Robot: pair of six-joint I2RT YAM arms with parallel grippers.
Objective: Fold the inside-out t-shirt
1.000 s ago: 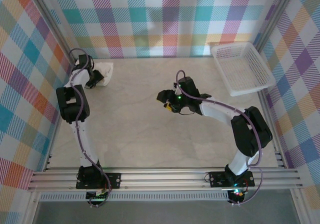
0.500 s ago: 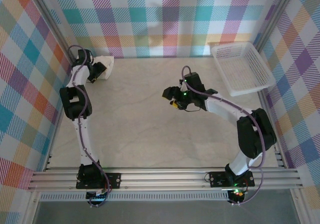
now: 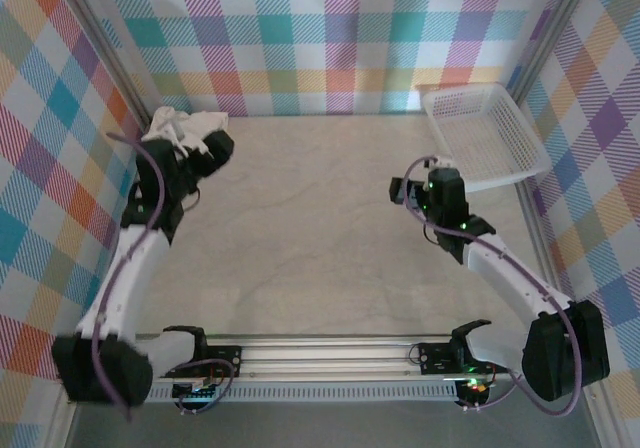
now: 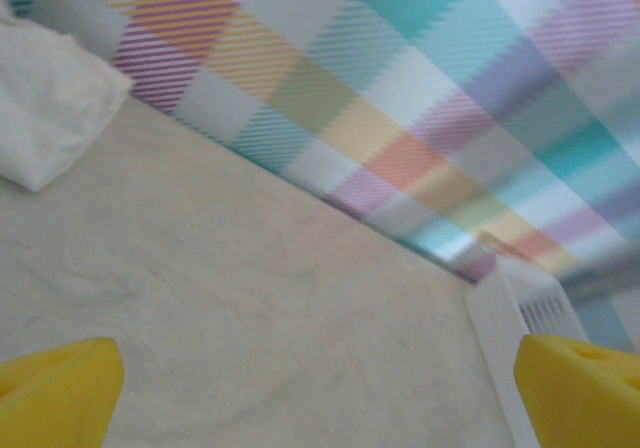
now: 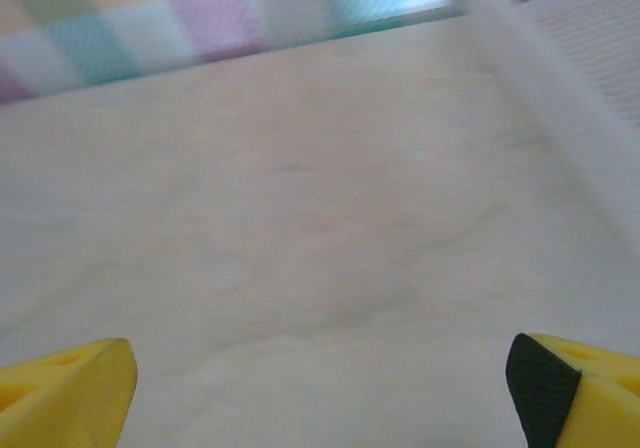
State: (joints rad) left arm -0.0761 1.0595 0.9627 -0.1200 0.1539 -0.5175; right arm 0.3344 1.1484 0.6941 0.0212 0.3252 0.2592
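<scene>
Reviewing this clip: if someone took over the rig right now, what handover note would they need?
Left gripper: open, empty, at the far-left corner beside the t-shirt.
Right gripper: open, empty, over the bare table near the white basket.
T-shirt: folded into a compact packet against the far-left corner, held by neither gripper.
Done: the shirt is folded and set aside.
Left: only bringing the arms back. Leave the folded shirt where it is and bring the arms back to rest.
</scene>
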